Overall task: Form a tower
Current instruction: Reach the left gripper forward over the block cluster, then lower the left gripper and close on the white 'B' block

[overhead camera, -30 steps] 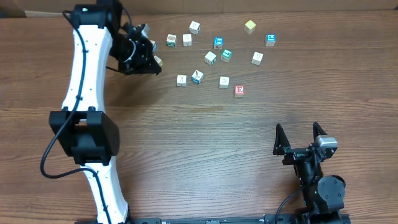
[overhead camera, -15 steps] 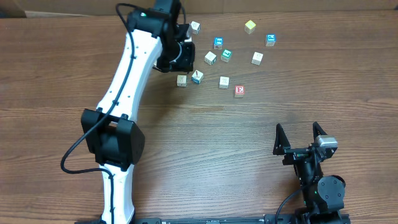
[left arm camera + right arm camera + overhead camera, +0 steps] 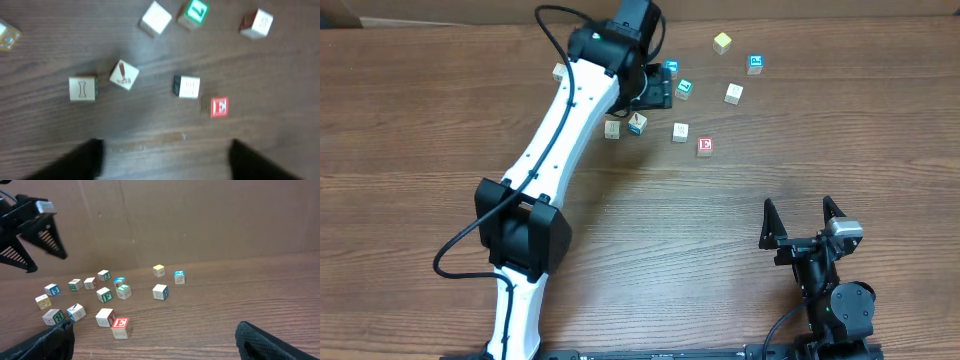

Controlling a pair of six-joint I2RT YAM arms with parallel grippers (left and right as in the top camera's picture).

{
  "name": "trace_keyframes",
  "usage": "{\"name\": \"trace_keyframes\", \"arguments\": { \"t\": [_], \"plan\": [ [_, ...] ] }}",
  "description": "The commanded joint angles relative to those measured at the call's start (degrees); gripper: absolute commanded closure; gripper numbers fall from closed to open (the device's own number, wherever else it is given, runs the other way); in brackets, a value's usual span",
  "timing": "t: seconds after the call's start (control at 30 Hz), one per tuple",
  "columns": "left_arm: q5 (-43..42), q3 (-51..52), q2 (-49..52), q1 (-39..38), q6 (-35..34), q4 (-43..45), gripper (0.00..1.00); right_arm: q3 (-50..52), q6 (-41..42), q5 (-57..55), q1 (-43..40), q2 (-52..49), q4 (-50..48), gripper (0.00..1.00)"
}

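The left gripper (image 3: 165,150) hangs wide open and empty over the loose cubes (image 3: 680,131) at the far middle, likely choosing one. No tower shows yet; the green-faced cube (image 3: 684,88) lies just right of it. The right gripper (image 3: 798,212), open and empty, rests near right, out of the way.

- Looking like a robotics lab bench.
- A white left arm (image 3: 565,125) and a black right arm (image 3: 825,285), both trailing cables, are sitting at one wood-grain table (image 3: 670,220).
- A plain brown board (image 3: 200,220) is backing it.
- Small lettered cubes (image 3: 120,324) are lying scattered.
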State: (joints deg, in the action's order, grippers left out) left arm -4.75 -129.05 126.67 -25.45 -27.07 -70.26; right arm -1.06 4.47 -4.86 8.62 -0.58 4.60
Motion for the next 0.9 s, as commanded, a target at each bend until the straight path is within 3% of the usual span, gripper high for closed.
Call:
{"name": "trace_keyframes", "arguments": {
  "t": [0.0,0.17,0.37,0.67,0.87],
  "plan": [
    [5.4,-0.8,2.4,-1.2,-4.8,2.9,0.17,0.6,0.0,-0.2,-0.2,0.4,-0.2,0.0],
    [5.4,-0.8,7.4,-1.7,-12.6,4.5,0.16,0.6,0.0,-0.2,-0.2,0.4,-0.2,0.0],
    [5.4,-0.8,14.6,-1.7,-13.3,4.4,0.36,0.6,0.0,-0.2,-0.2,0.4,-0.2,0.0],
    [5.8,-0.8,18.8,-0.7,-13.2,6.7,0.36,0.6,0.0,-0.2,-0.2,0.4,-0.2,0.0],
    [12.7,-0.8,18.8,-0.7,-13.2,8.1,0.36,0.6,0.0,-0.2,-0.2,0.4,-0.2,0.0]
  ]
}}
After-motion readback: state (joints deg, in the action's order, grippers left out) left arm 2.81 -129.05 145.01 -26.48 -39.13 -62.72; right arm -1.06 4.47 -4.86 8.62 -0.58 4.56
